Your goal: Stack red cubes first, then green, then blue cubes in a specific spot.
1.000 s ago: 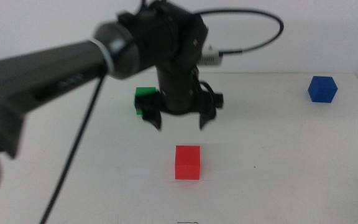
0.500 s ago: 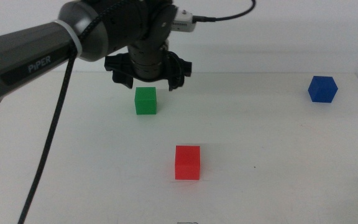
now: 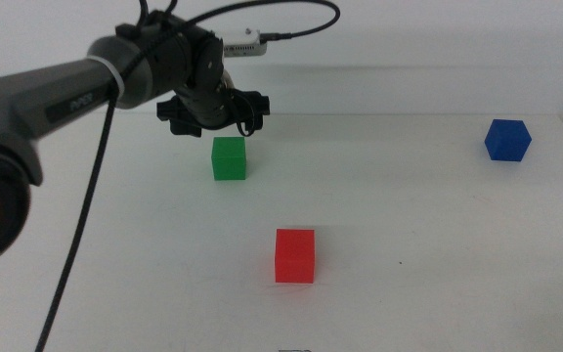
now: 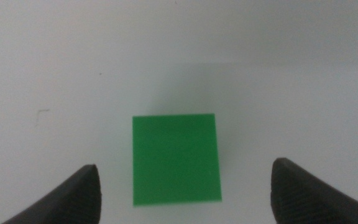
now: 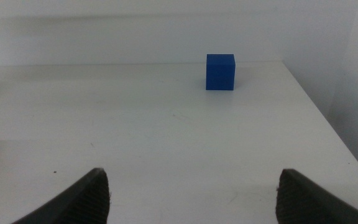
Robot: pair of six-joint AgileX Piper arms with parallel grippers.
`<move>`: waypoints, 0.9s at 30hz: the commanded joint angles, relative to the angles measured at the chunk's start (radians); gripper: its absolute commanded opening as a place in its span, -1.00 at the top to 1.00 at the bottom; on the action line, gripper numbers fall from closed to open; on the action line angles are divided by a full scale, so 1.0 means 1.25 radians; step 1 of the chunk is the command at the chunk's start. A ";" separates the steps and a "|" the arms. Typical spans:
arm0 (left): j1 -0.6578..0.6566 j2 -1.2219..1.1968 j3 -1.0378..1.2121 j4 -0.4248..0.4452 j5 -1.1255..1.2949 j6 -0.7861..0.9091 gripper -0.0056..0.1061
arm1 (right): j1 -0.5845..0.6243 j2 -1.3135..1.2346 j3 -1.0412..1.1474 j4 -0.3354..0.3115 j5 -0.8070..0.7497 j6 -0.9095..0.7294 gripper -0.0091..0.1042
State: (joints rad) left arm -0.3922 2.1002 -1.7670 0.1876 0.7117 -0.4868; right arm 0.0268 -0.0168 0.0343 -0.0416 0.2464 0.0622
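Left gripper (image 3: 213, 125) up over the far-left part of the white surface (image 3: 409, 254), just beyond and above the green cube (image 3: 229, 157) — jaws spread wide, holding nothing. From the left wrist view, green cube (image 4: 176, 158) sitting flat between the two dark jaw tips, a clear gap on each side, no contact. Red cube (image 3: 295, 255) resting alone nearer the front, around the middle, well apart from the green one. Blue cube (image 3: 507, 140) far off at the right, near the far edge. All three cubes separate, each flat on the surface, none stacked. Right gripper (image 5: 191, 186) out of the middle view; seen only from its own wrist camera — jaws wide open and empty, pointed toward the blue cube (image 5: 220, 71), well short of it.
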 commanded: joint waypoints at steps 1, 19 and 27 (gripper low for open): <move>0.006 -0.031 -0.029 -0.007 -0.071 0.000 -0.78 | -0.001 -0.012 -0.019 -0.010 -0.060 -0.008 -0.82; 0.013 0.078 -0.060 -0.003 -0.142 -0.004 -0.78 | -0.001 -0.012 -0.019 -0.010 -0.060 -0.008 -0.82; 0.013 0.085 -0.062 -0.004 -0.138 -0.004 -0.39 | -0.001 -0.012 -0.019 -0.010 -0.060 -0.008 -0.82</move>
State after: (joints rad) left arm -0.3750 2.2769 -1.8126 0.1770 0.5838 -0.4857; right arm 0.0268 -0.0168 0.0343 -0.0416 0.2464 0.0622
